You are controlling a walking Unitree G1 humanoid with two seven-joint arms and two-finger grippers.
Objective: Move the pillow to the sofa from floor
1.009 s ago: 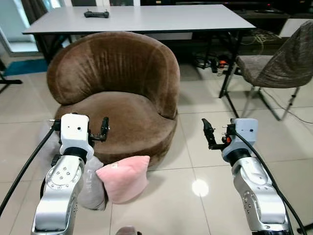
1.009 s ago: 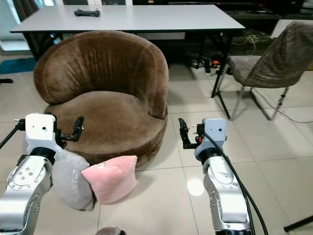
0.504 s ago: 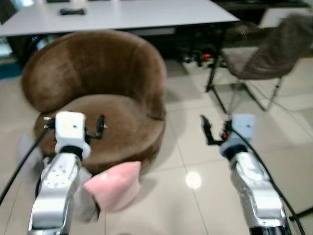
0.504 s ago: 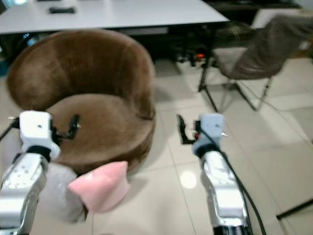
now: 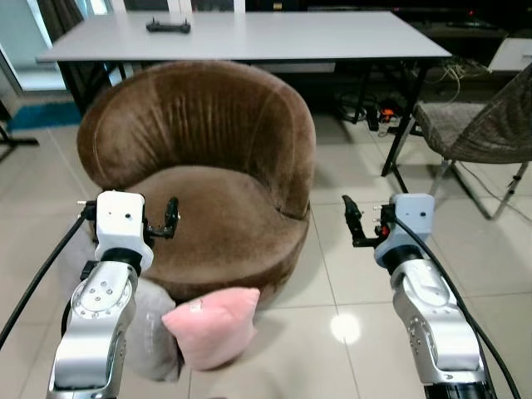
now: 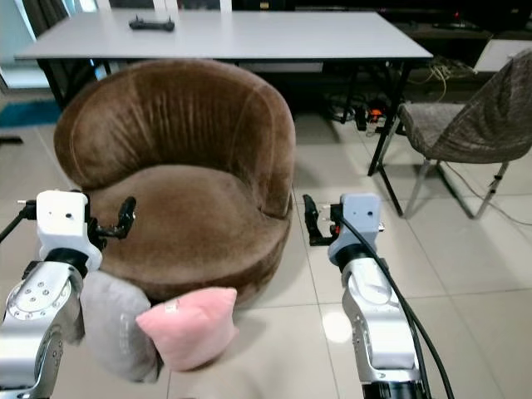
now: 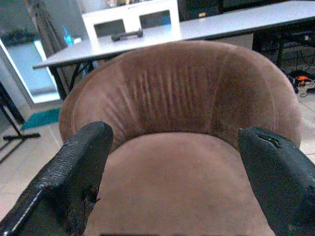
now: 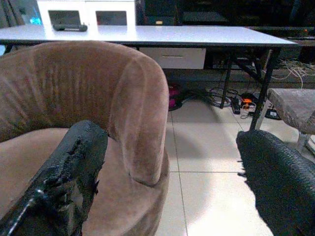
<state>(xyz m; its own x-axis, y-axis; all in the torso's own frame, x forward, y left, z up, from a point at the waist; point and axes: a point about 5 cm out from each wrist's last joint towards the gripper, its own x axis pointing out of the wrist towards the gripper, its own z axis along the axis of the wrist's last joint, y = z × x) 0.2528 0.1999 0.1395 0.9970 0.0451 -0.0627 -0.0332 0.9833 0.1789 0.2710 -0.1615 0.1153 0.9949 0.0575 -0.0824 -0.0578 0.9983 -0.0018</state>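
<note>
Two claws spread empty, left claw point(image 5: 172, 218) above sofa seat, right claw point(image 5: 351, 221) beside brown sofa point(image 5: 208, 166).

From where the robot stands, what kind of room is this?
Probably a living room that doubles as a work space: a round brown sofa chair on a tiled floor, pillows at its foot, and a long grey table behind.

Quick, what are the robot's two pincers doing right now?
Left pincer: open, holding nothing, above the brown sofa.
Right pincer: open, holding nothing.
</note>
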